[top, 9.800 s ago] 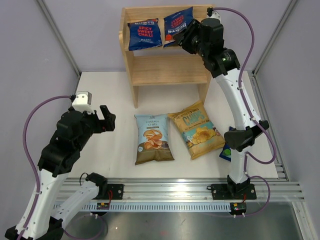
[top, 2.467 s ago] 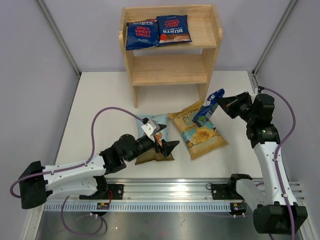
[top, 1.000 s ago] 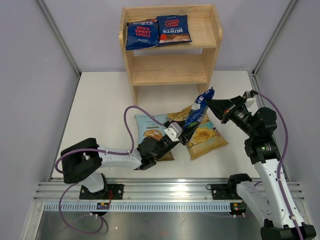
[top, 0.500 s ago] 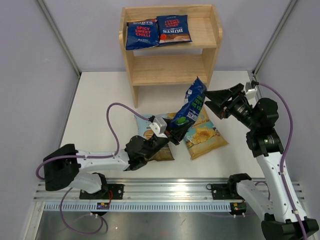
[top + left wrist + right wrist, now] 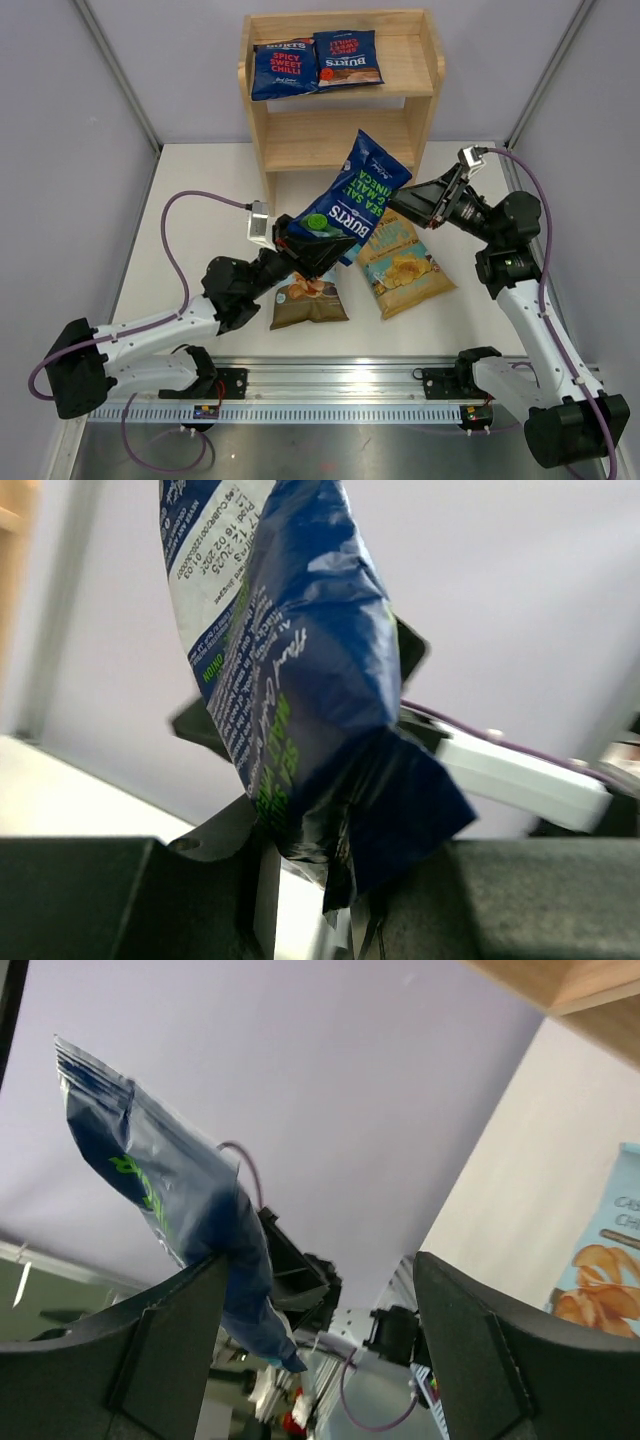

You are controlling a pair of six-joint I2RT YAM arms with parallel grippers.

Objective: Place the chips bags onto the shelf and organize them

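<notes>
Progress: we judge the job under half done, with two of five bags shelved.
Shelved: two red-lettered blue bags (image 5: 288, 68) (image 5: 347, 57) lie side by side, touching, on the top tier of the shelf (image 5: 272, 178). The lower tier holds no bag.
In hand: the green-marked blue bag (image 5: 358, 192) leans well over to the right in the air, between the shelf and the two flat bags, touching neither.
Left jaws: the left gripper (image 5: 308, 247) is clenched on that bag's bottom seam, and the wrist view shows the foil pinched and bunched there.
Right jaws: the right gripper (image 5: 402, 204) is spread wide and grasps nothing, just beside the raised bag's right edge.
Left to do: we see this bag, the pale-blue bag (image 5: 310, 298) partly under the left arm, and the yellow bag (image 5: 405, 270) flat on the table (image 5: 200, 195).
Materials: the bags are thin glossy film, puffed with air, crimped at the ends, and creasing where pinched.
Shelf: it is pale bare wood, with flat boards, solid side panels and low rims.
Handling: we expect the bags to be light and slippery, and the raised one to sag or swing from its seam.
</notes>
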